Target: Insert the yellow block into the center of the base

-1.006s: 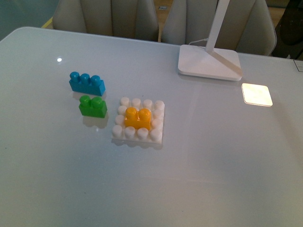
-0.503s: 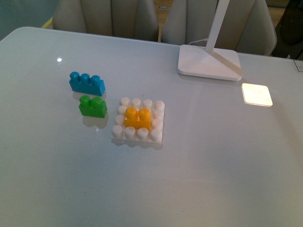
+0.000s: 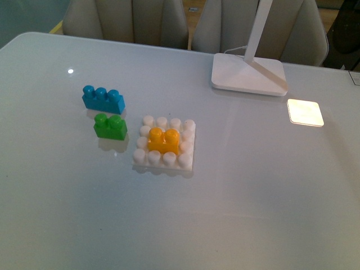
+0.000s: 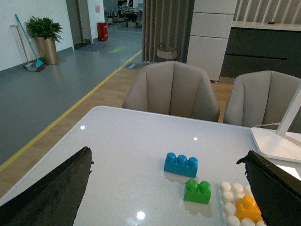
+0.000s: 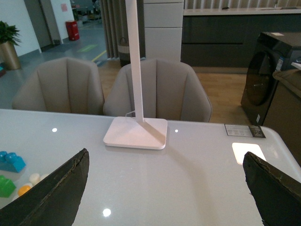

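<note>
The yellow block (image 3: 163,140) sits on the middle studs of the white square base (image 3: 187,162) on the table. It also shows in the left wrist view (image 4: 247,209), on the base (image 4: 227,197), partly behind a finger. A sliver of it shows in the right wrist view (image 5: 23,190). Neither arm shows in the front view. My left gripper (image 4: 169,197) is open and empty, held back from the bricks. My right gripper (image 5: 171,193) is open and empty over bare table.
A green two-stud brick (image 3: 110,126) and a blue three-stud brick (image 3: 103,99) stand left of the base. A white lamp (image 3: 249,73) stands at the back right, with a bright light patch (image 3: 305,112) beside it. Chairs (image 4: 171,89) stand behind the table.
</note>
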Controlling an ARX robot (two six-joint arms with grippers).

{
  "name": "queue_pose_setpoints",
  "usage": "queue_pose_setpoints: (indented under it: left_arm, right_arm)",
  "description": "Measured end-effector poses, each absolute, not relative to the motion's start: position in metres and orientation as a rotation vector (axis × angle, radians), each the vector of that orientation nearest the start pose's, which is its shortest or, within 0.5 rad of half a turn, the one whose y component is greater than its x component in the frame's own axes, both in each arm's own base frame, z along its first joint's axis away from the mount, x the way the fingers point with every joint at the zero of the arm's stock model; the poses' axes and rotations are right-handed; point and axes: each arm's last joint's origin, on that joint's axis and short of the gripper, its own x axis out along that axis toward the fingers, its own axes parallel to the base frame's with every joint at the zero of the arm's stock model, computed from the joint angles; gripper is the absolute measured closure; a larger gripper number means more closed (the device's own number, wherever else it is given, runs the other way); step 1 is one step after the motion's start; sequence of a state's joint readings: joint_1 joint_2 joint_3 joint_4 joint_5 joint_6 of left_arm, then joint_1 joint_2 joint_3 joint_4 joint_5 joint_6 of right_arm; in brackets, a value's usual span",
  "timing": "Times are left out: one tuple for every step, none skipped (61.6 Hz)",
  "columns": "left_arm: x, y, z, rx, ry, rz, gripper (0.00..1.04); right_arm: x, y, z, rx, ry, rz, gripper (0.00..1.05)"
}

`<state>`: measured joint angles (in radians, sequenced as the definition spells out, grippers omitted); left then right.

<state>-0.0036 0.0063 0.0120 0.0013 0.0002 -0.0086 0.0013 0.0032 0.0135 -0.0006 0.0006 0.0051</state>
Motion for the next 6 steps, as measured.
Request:
queue_pose_setpoints:
  left_arm:
    - [0.0974,-0.0004,0.1672,-0.009,-0.007,-0.004,0.07]
    - [0.0974,-0.0004,0.1672,-0.009,-0.007,-0.004,0.07]
    - [0.0974,-0.0004,0.1672,-0.009,-0.007,-0.004,0.07]
    - [0.0974,-0.0004,0.1672,-0.009,-0.007,-0.004,0.07]
    - [0.0974,-0.0004,0.1672,-0.009,-0.007,-0.004,0.07]
    - [0.0974,-0.0004,0.1672,-0.009,-0.007,-0.004,0.07]
  right_arm:
    - [0.0971,0.0001,0.1678,0.005,-0.010,0.001,0.09]
    - [0.0971,0.0001,0.1678,0.005,-0.010,0.001,0.09]
    - [0.0971,0.0001,0.1678,0.006,-0.010,0.001,0.09]
    - [0.0971,0.0001,0.1678,0.006,-0.010,0.001,0.09]
    - [0.0971,0.0001,0.1678,0.005,-0.010,0.001,0.09]
    - [0.0971,0.0001,0.1678,0.005,-0.010,0.001,0.09]
